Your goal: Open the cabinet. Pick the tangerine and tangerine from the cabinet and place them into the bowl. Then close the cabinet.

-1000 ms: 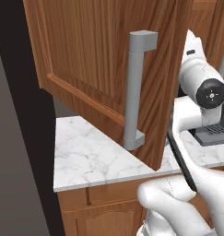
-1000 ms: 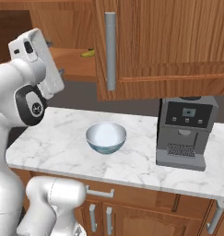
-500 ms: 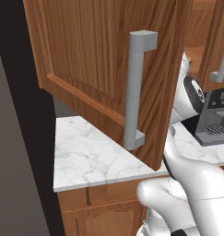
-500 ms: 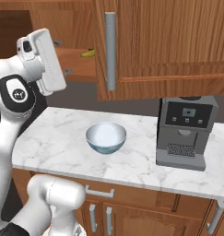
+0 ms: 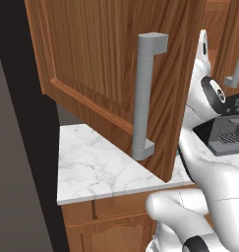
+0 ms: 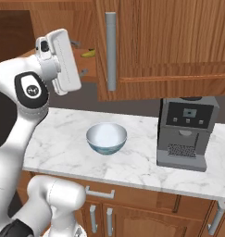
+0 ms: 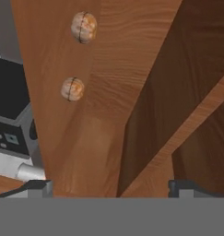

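- Here we see the cabinet [image 5: 106, 69] with its left door swung wide open toward us, the long grey bar handle [image 5: 144, 93] standing upright on the door's face in the left base view.
- In the right base view our gripper [image 6: 79, 58] sits raised at the mouth of the open cabinet, level with the lower shelf, to the left of the closed door's grey handle [image 6: 111, 51].
- In the hand view the two dark fingertips [image 7: 37, 186] stand far apart near the bottom corners with nothing between them, so we read the jaws as spread wide and holding nothing.
- The same view looks along the wooden shelf, where two tangerines [image 7: 84, 26] rest one behind the other; the nearer one [image 7: 72, 88] is well ahead of the fingertips.
- A yellow item [image 6: 88, 53] lies on the shelf just beside the gripper; we cannot tell what it is.
- The bowl [image 6: 106, 138] sits on the marble counter [image 6: 63, 139] below the cabinet, white inside and holding nothing.
- A grey coffee machine [image 6: 185, 132] stands on the counter to the bowl's right, apart from it.
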### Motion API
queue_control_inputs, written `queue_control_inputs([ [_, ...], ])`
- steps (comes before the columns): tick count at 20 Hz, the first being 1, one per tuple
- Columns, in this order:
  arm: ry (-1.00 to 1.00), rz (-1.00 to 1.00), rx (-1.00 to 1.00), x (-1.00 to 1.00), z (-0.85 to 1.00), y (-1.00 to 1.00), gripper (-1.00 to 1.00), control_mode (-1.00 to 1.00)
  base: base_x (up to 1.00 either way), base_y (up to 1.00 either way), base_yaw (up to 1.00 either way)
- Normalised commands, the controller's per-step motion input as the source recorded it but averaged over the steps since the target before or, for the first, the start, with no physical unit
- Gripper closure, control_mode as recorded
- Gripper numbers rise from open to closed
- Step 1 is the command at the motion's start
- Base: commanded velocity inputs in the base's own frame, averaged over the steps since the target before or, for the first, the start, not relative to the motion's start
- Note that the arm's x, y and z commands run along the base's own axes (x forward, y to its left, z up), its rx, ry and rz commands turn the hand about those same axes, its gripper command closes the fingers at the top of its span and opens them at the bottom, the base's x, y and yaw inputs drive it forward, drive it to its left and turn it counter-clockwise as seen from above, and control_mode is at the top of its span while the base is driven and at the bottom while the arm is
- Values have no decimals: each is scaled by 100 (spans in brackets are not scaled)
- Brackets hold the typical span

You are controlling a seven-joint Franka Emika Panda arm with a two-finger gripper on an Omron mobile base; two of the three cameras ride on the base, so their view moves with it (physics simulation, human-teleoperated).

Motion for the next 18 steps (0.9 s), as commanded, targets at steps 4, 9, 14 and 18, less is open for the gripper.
queue_control_inputs([
  [4,0,0,0,14,0,0,-100,-100,0,0,0],
  [9,0,-4,0,28,-3,-3,-100,-100,0,0,0],
  [14,0,-16,0,26,-1,-9,-100,-100,0,0,0],
  [18,0,-19,0,20,0,-6,-100,-100,0,0,0],
])
